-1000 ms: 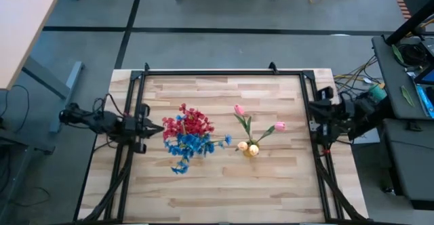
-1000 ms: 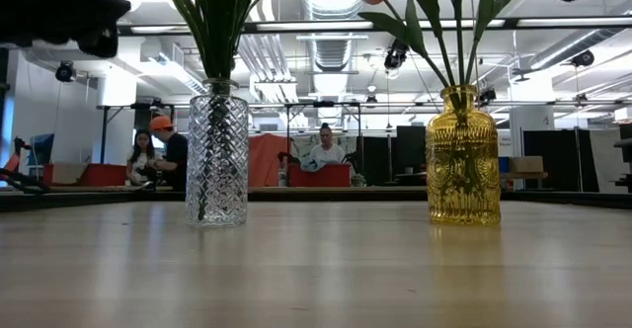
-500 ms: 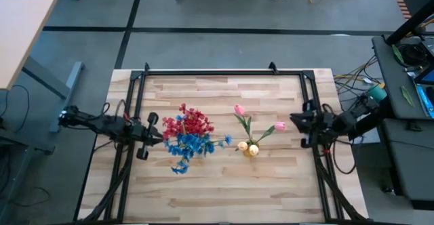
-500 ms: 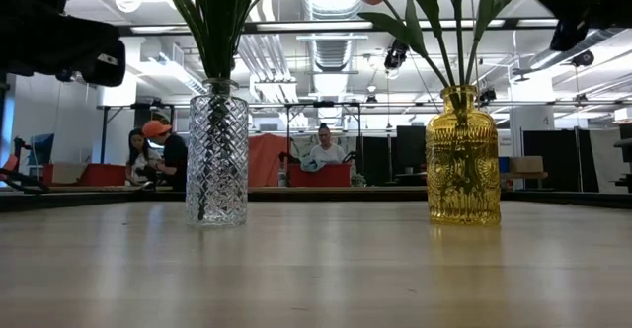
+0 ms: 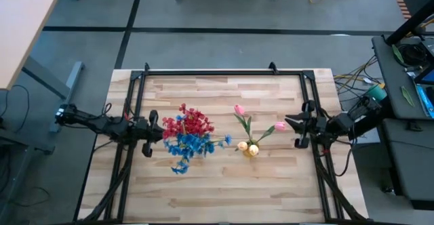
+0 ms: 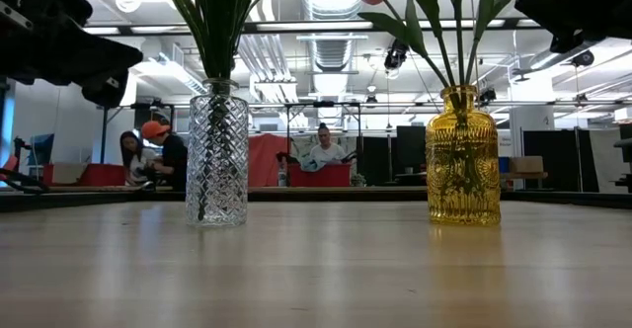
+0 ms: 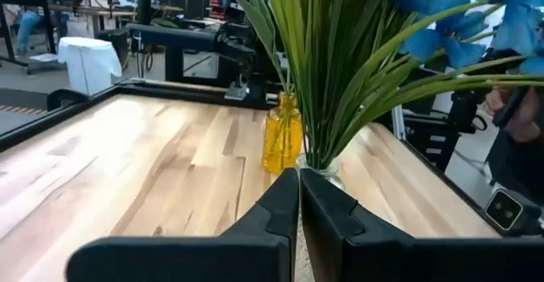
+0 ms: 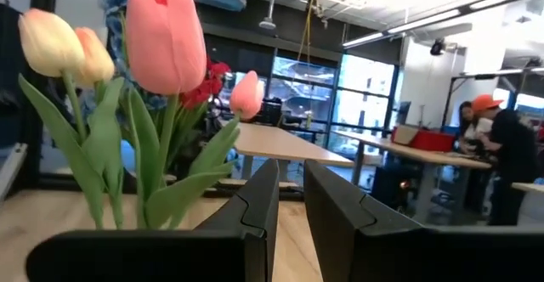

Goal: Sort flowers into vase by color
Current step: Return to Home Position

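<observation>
A clear cut-glass vase [image 6: 217,155] stands left of centre and holds the red sprays [image 5: 193,123] and blue sprays [image 5: 188,146]. A yellow glass vase [image 6: 462,160] right of centre holds pink tulips [image 5: 239,109] and cream buds [image 5: 244,146]. All the stems stand in these two vases. My left gripper [image 5: 156,131] hovers shut just left of the red and blue bunch, level with its green stems [image 7: 331,87]. My right gripper [image 5: 289,123] hovers just right of a pink tulip [image 5: 279,125], with a narrow gap between its fingers [image 8: 255,205].
A black frame [image 5: 217,71] runs along the far edge and down both sides of the wooden table [image 5: 224,191]. Bare wood lies in front of the vases, toward the near edge. People [image 6: 163,150] sit in the room beyond the table.
Both arms have come down lower over the table. The left gripper is still beside the red and blue bunch. The right gripper has moved left, up to the tulips. The vases and flowers have stayed put.
</observation>
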Available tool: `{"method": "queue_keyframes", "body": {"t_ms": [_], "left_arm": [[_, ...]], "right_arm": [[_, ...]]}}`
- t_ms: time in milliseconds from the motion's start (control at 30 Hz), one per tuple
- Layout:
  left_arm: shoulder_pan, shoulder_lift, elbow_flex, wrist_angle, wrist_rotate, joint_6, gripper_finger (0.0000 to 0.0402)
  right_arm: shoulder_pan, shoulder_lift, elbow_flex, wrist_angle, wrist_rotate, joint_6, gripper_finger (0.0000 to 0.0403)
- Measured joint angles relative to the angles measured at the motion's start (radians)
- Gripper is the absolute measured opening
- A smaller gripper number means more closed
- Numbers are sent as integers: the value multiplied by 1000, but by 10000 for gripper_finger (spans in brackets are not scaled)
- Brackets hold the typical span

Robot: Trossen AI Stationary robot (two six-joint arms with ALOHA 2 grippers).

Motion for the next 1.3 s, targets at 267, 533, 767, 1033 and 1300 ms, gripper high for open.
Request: {"method": "queue_keyframes", "body": {"t_ms": [267, 533, 767, 1033, 1300], "left_arm": [[0, 39, 0, 2, -3, 35, 0], [0, 73, 0, 3, -3, 37, 0], [0, 99, -1, 3, -3, 37, 0], [0, 120, -1, 6, -3, 38, 0], [0, 127, -1, 6, -2, 38, 0]], "right_arm": [[0, 0, 0, 1, 1, -15, 52], [1, 0, 0, 1, 1, -15, 52], [4, -3, 0, 2, 0, 7, 52], [-18, -27, 0, -50, -5, 200, 52], [-180, -27, -1, -334, 165, 427, 52]]}}
